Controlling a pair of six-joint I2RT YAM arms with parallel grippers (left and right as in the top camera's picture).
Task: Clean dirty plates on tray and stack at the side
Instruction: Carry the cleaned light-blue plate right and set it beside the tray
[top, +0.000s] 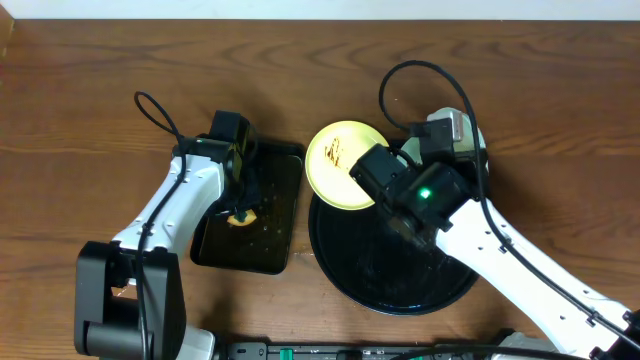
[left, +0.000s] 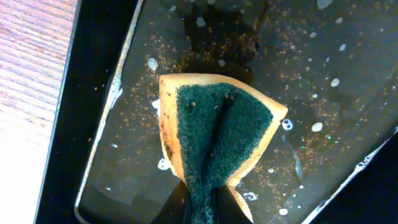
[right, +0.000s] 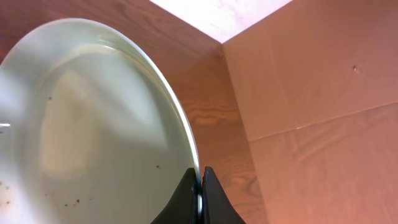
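A pale yellow plate (top: 340, 163) with brown smears lies at the left rim of the round black tray (top: 400, 290). My right gripper (top: 364, 182) is shut on the rim of another, pale green plate. In the right wrist view the plate (right: 93, 124) fills the left side, with a few brown specks on it, and my right gripper (right: 200, 180) pinches its edge. My left gripper (top: 243, 210) is shut on a yellow sponge with a green scouring face (left: 217, 130), squeezed into a fold at the gripper (left: 208, 208). The pale green plate is partly visible under the right arm; the right arm covers much of the tray.
The sponge (top: 243, 217) hangs over a smaller rectangular black tray (top: 270, 240) holding wet, speckled water (left: 336, 74). A brown cardboard wall (right: 311, 93) stands beyond the pale green plate. Black cables loop above both arms.
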